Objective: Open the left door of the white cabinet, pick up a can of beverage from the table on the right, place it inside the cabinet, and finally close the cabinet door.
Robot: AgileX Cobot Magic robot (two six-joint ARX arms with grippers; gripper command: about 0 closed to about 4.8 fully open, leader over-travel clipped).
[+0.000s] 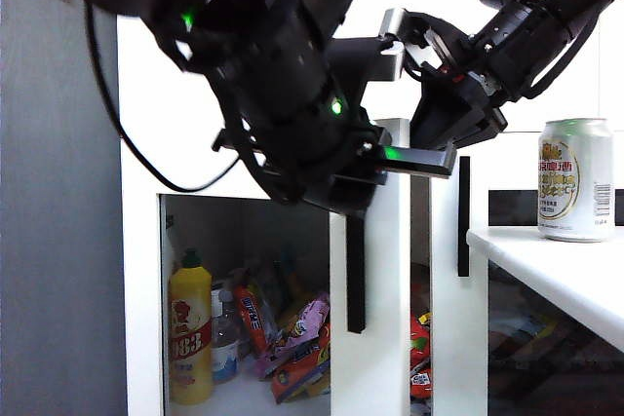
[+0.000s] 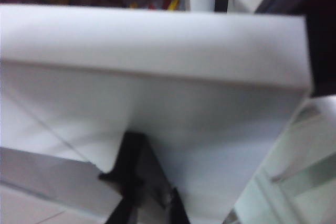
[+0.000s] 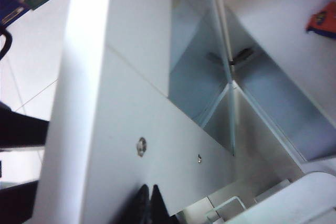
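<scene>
The white cabinet (image 1: 141, 241) fills the exterior view. Its left door (image 1: 375, 338) stands partly open, the black bar handle (image 1: 356, 270) on its right edge. My left gripper (image 1: 347, 200) sits at the top of that handle. In the blurred left wrist view its fingers (image 2: 123, 211) converge on the black handle (image 2: 132, 153), shut on it. My right gripper (image 3: 149, 191) is nearly shut, tips against the door's inner face (image 3: 157, 129); in the exterior view this right gripper (image 1: 414, 161) is beside the door's top. The can of beverage (image 1: 575, 179) stands upright on the table (image 1: 546, 260).
Inside the cabinet stand a yellow bottle with a green cap (image 1: 190, 338) and several snack packets (image 1: 297, 348). The right door (image 1: 448, 338) with its own black handle (image 1: 463, 216) is next to the table edge. A grey wall (image 1: 58, 241) bounds the left.
</scene>
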